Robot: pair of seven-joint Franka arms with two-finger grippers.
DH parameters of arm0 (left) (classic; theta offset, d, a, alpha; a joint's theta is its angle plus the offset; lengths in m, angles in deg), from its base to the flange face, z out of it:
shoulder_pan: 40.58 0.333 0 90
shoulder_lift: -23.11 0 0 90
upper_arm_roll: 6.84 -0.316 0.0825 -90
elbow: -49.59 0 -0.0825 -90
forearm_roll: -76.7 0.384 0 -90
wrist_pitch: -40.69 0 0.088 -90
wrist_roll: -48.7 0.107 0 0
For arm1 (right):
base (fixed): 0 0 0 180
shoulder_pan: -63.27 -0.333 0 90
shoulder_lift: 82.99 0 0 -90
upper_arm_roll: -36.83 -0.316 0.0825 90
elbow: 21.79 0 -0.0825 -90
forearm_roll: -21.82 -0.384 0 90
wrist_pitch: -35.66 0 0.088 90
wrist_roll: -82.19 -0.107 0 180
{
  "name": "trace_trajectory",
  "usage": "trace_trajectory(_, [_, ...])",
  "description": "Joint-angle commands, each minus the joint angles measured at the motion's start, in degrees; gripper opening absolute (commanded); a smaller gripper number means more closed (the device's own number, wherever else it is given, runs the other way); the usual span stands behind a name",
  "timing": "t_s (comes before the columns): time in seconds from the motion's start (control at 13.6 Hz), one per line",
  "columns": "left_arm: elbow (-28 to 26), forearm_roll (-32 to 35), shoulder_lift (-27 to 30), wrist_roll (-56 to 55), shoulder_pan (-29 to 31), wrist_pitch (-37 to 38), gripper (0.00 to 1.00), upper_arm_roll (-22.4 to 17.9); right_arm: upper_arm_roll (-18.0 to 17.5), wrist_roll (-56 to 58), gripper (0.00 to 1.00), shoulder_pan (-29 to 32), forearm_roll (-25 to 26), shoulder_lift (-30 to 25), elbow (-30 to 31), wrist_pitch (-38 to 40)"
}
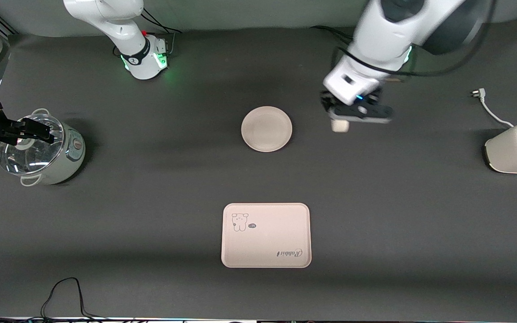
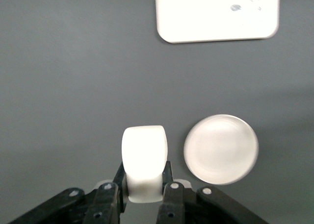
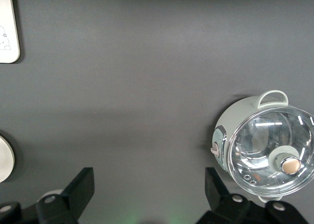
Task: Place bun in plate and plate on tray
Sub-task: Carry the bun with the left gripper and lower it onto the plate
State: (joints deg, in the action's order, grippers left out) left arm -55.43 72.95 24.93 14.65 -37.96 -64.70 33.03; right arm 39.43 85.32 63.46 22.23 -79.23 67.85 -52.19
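right gripper [image 1: 38, 131] is held wide open over the pot [image 1: 45, 150], waiting, well apart from the plate [image 1: 266, 128]. tray [image 1: 266, 235] is seen nearer the camera than the plate. bun [image 1: 339, 125] is clamped in the left gripper [image 1: 347, 120], just beside the plate toward the left arm's end; it is judged light and soft, best pinched gently at its sides.

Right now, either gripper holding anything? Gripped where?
The left gripper holds the bun, pinched at one end, in the air beside the plate. The right gripper is open and empty near the cooker.
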Motion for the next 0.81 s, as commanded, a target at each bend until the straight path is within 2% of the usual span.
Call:
trace_trajectory(0.0, [0.17,1.11,-2.25,-9.0,-6.64,-1.12,0.31,0.57,0.75,1.0,1.0,-0.89,0.65,-1.48,1.59,-1.1])
trace_trajectory(0.29, [-6.76,2.52,-5.76,-17.97,-13.16,-11.82,0.32,0.57,0.75,1.0,1.0,-0.81,0.65,-1.48,1.68,-1.1])
trace_trajectory(0.44, [-10.02,7.5,-9.44,-22.36,-14.92,-17.89,0.32,0.57,0.75,1.0,1.0,-0.8,0.65,-1.48,1.68,-1.1])
trace_trajectory(0.59, [-10.38,12.77,-15.41,-29.73,-18.17,-22.38,0.32,0.57,0.75,1.0,1.0,-0.89,0.65,-1.48,1.68,-1.1])
trace_trajectory(0.73, [-10.38,22.94,-23.31,-40.34,-20.11,-28.0,0.32,0.48,0.75,1.0,1.0,-0.89,0.65,-1.48,1.68,-1.1])
